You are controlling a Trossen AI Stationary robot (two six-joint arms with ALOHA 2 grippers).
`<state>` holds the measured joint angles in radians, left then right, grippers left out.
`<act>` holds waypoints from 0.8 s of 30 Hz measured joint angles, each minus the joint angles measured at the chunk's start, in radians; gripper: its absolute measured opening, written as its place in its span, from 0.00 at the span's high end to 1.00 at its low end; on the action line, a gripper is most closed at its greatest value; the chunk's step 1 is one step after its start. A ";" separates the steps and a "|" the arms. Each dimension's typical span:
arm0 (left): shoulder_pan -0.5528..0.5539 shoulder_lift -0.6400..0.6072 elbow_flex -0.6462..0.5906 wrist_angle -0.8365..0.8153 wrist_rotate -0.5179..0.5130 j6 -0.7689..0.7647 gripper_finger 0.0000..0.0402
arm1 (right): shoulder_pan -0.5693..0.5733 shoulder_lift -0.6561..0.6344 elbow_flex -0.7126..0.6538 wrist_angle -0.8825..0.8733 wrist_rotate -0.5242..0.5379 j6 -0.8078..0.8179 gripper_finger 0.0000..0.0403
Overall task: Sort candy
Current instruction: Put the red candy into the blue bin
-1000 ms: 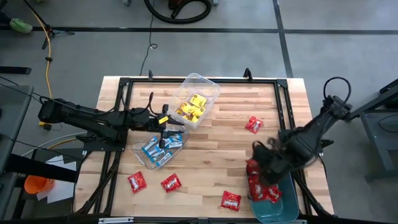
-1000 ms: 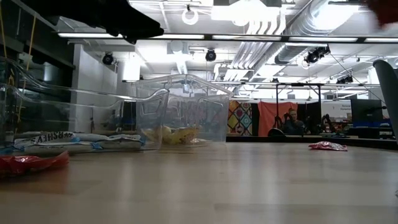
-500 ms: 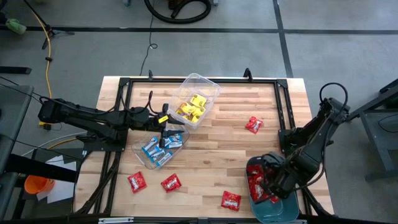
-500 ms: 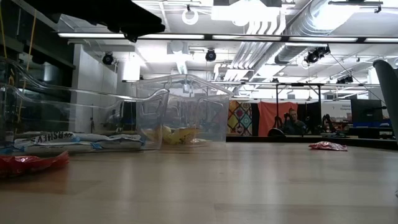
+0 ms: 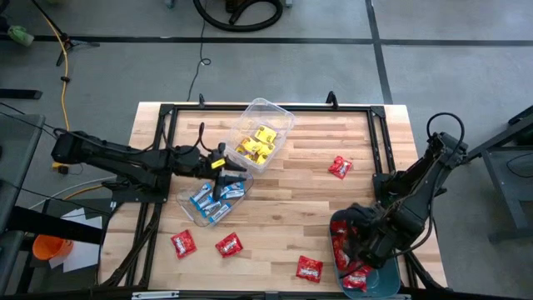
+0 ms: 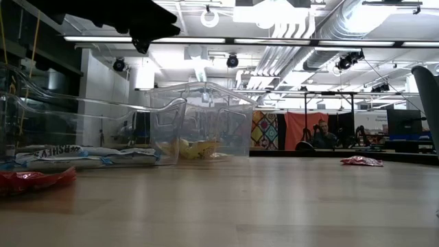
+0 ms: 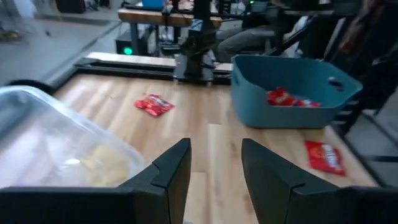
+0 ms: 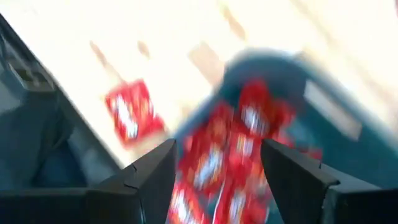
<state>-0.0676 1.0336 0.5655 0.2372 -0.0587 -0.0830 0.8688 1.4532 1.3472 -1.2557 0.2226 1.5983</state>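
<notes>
Over the teal bin (image 5: 385, 283) at the near right corner of the surface (image 5: 300, 208) I have the right pincer (image 5: 360, 254) hanging with its fingers spread and nothing between them; my right wrist view looks down between them onto a heap of red candy (image 8: 230, 155) lying in that bin, with one more red packet (image 8: 129, 115) on the wood just outside it. On the other side, the left pincer (image 5: 225, 171) sits above the gap between the two clear tubs, fingers parted and empty. One clear tub (image 5: 265, 133) holds the yellow candy (image 5: 256, 143), and the other tub (image 5: 212, 200) holds the blue-and-white candy (image 5: 215, 196). Four red packets lie loose on the surface: two (image 5: 184, 242) (image 5: 228, 244) near the front left, one (image 5: 309, 268) just left of the teal bin, and one (image 5: 340, 167) farther back toward the right.
</notes>
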 joint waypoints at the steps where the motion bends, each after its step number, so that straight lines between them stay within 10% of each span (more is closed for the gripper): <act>1: -0.009 0.000 0.000 0.001 0.001 -0.017 0.67 | 0.000 0.000 0.000 -0.001 0.056 -0.023 0.43; 12: -0.043 -0.077 0.000 0.127 -0.034 -0.159 0.67 | -0.098 0.000 0.000 -0.010 0.562 -0.243 0.43; 24: -0.058 -0.148 0.000 0.075 -0.082 -0.136 0.67 | -0.364 0.000 0.000 -0.001 0.612 -0.478 0.43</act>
<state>-0.1260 0.8858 0.5655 0.3121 -0.1402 -0.2187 0.5045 1.4532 1.3472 -1.2564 0.8345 1.1199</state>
